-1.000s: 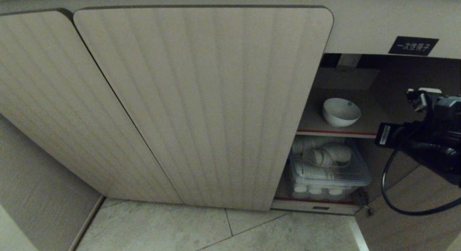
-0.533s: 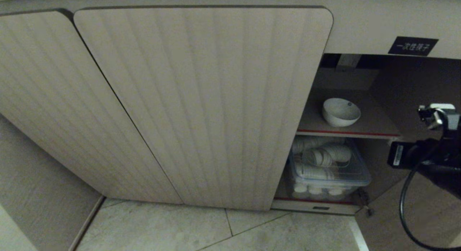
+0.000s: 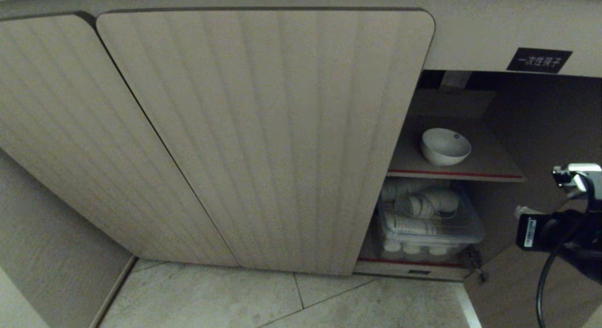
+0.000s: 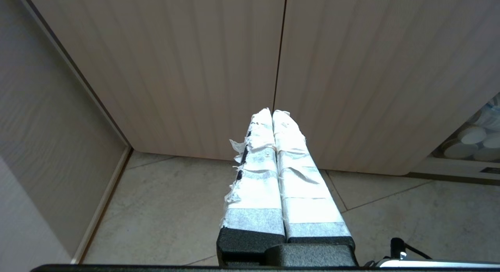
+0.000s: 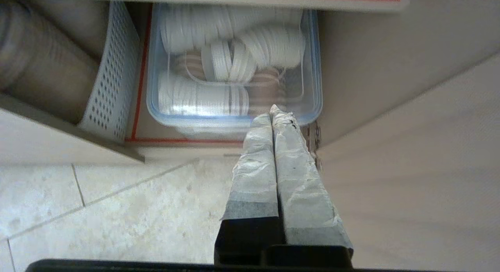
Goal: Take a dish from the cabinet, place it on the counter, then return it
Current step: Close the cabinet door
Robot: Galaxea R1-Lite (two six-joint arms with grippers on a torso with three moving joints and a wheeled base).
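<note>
One dish [image 3: 445, 146] matters here, the small white bowl sitting upright, mouth up, on the upper red-edged shelf [image 3: 470, 170] inside the cabinet [image 3: 263, 140], just past the edge of the shut fluted door. Head view: I see my right arm at the far right edge, its wrist housing [image 3: 559, 231] low and off to the right of the opening, roughly level with the clear plastic tub [image 3: 430, 224] on the lower shelf, so the bowl lies up and to the left of that hand, apart from it, nothing touching. Bowl is round, no long axis to line up with; I judge the rim is what I'd go for. Left wrist view: left gripper [image 4: 272, 112] has its taped fingers pressed together, holding nothing, facing the seam between two shut doors over the floor tiles [image 4: 164, 201], well away from the open bay. Right wrist view: right gripper [image 5: 272, 110] also clenched on nothing, tips aimed at the tub of stacked white lids or cups, a perforated white basket [image 5: 111, 73] beside it; the bowl is not in this view. Right arm is clearly nearer; I reckon it has to rise and spread its fingers before reaching the upper shelf. Counter not visible in any view.
</note>
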